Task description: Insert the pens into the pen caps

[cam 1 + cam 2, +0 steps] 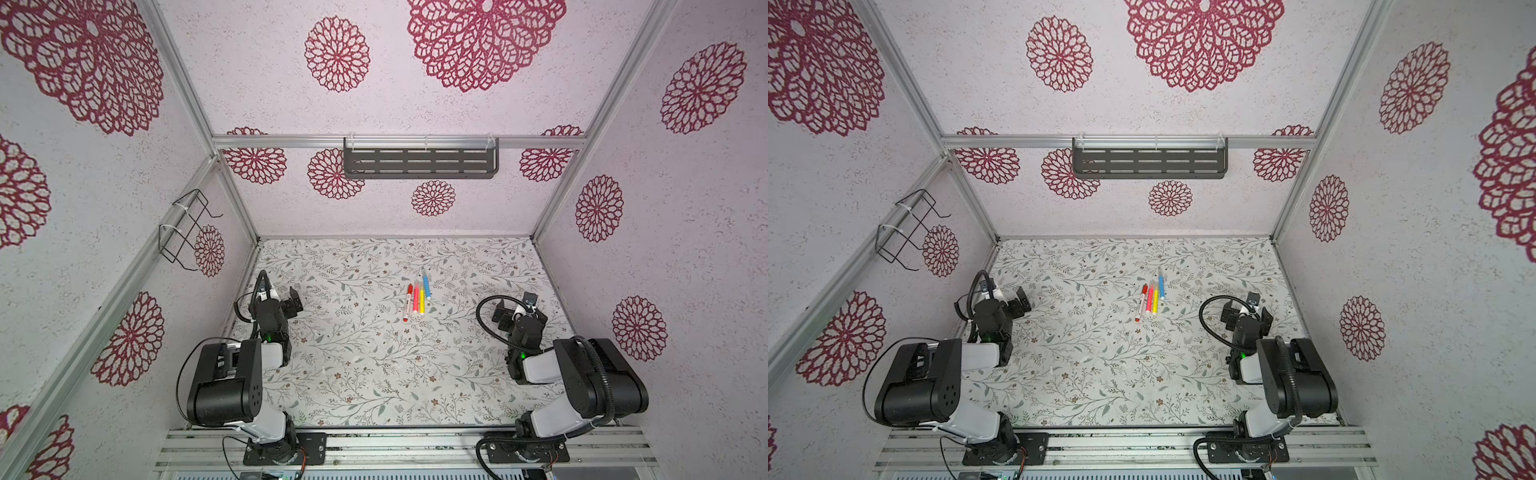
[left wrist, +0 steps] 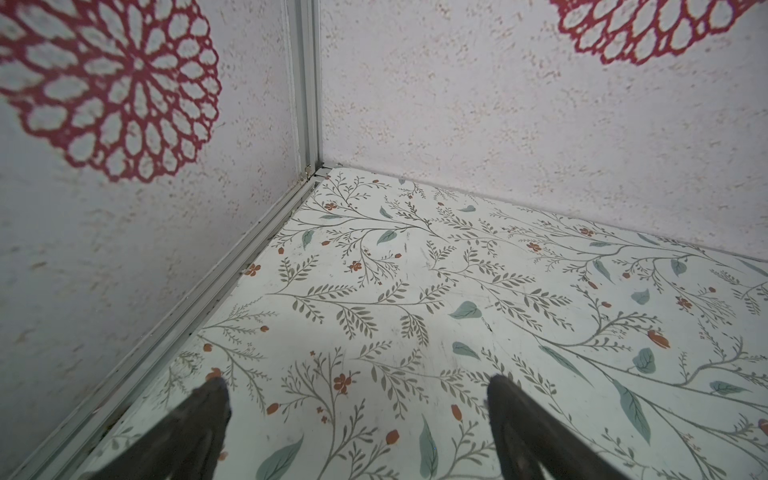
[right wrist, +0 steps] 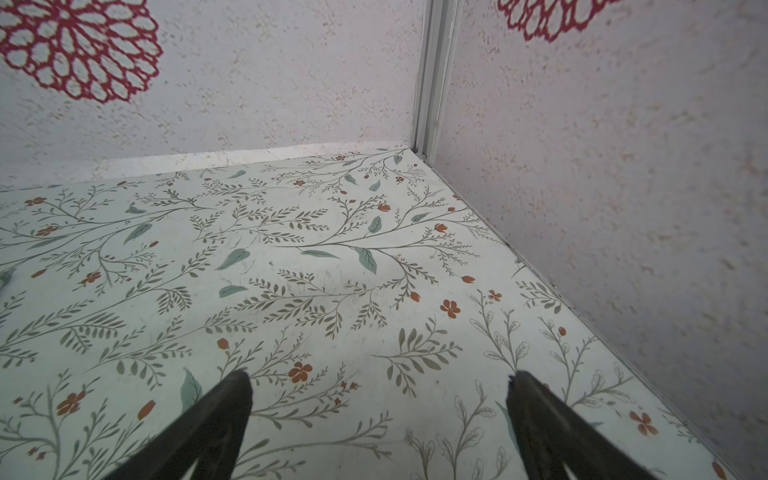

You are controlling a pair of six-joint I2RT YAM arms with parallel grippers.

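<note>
Four pens lie side by side right of the table's middle in both top views: a white pen with red ends (image 1: pixel 407 303) (image 1: pixel 1141 303), a pink-red pen (image 1: pixel 415 299), a yellow pen (image 1: pixel 422 301) and a blue pen (image 1: pixel 426 285) set a little farther back. Tiny pale pieces (image 1: pixel 356 358) (image 1: pixel 1086 358) that may be the pen caps lie nearer the front; they are too small to tell. My left gripper (image 1: pixel 296 302) (image 2: pixel 357 380) stands open and empty by the left wall. My right gripper (image 1: pixel 515 302) (image 3: pixel 380 374) is open and empty near the right wall.
A black slotted shelf (image 1: pixel 419 162) hangs on the back wall and a wire rack (image 1: pixel 187 228) on the left wall. Each wrist view faces a back corner post (image 2: pixel 309 83) (image 3: pixel 432 75). A metal rail (image 1: pixel 395 444) runs along the front.
</note>
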